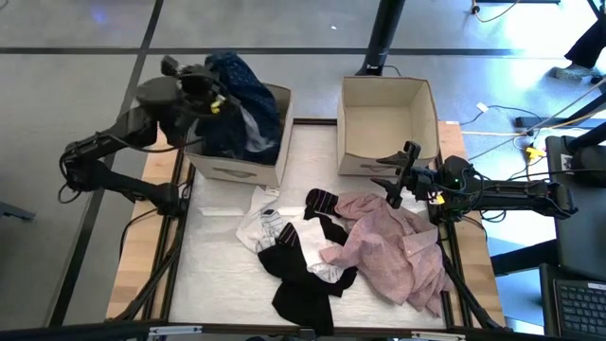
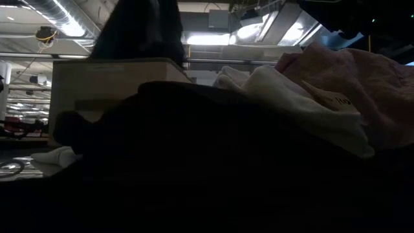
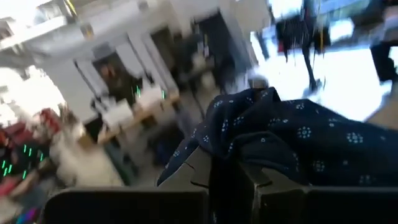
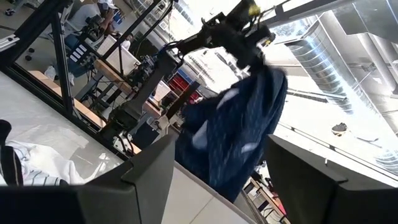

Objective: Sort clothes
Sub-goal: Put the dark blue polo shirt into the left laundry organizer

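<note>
My left gripper (image 1: 216,95) is above the left beige box (image 1: 241,166), shut on a navy dotted garment (image 1: 244,95). The garment also shows in the left wrist view (image 3: 298,137) and the right wrist view (image 4: 239,130). My right gripper (image 1: 396,178) is open and empty, hovering by the far edge of the pale pink shirt (image 1: 393,251). The pink shirt lies crumpled on the table beside a black garment (image 1: 303,279) and a white piece (image 1: 260,223). I cannot pick out the plaid shirt. My left gripper pinches a bunched fold of the navy dotted garment (image 3: 224,149) between its two fingers; how many layers, I cannot tell. The garment hangs slack below the gripper (image 4: 249,37). Its lower part (image 1: 248,137) is down inside the left box.
The right beige box (image 1: 388,123) stands open at the far right, and I see nothing in it. The loose clothes cover the table's near middle and right. Bare white table surface (image 1: 213,265) shows at the near left. The low view is mostly blocked by the black garment (image 2: 194,162).
</note>
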